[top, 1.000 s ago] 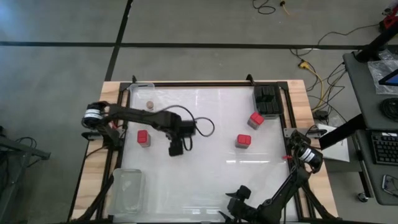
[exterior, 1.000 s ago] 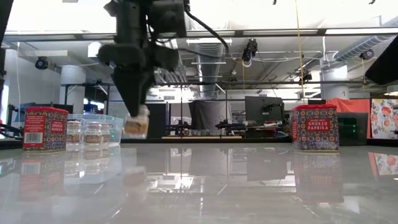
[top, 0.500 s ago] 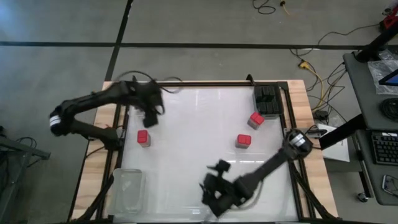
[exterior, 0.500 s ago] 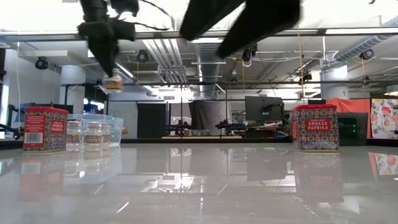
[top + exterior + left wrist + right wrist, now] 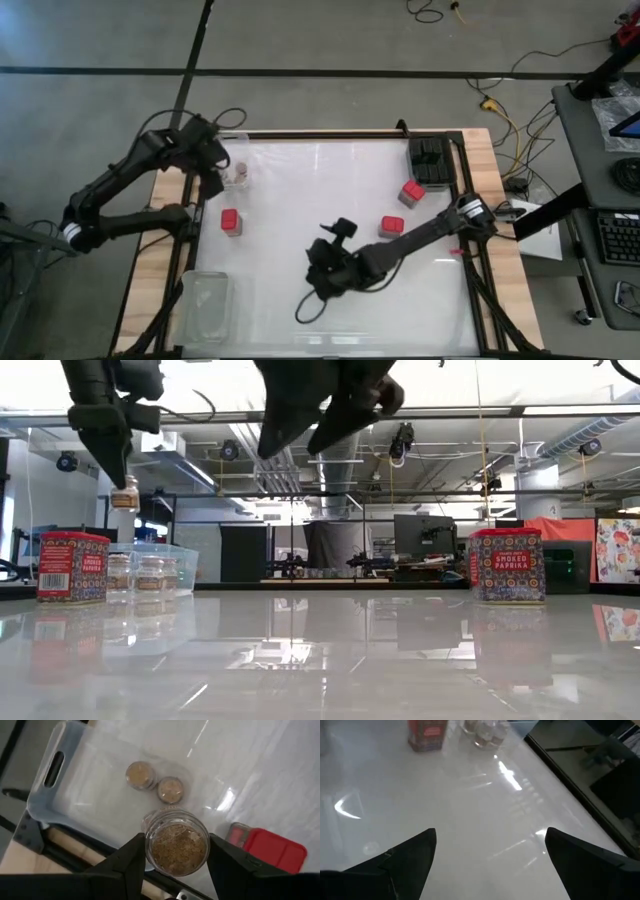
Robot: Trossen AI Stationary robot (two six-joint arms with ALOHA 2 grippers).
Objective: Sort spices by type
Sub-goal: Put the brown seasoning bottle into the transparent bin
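At ten o'clock on the table, the left gripper [image 5: 222, 172] hung above the clear tray [image 5: 75, 795], jaws half closed on a tan jar [image 5: 176, 841]; three more jars [image 5: 156, 782] stood inside the tray. A release off-centre might drop the jar onto them or the rim. One red tin [image 5: 230, 221] sat at nine, two others [image 5: 402, 208] toward three. Near centre, the right gripper [image 5: 322, 272] hovered wide open, empty.

An open industrial lab: exposed ceiling ducts [image 5: 335, 455], monitors [image 5: 425, 532], floor cables [image 5: 505, 115].
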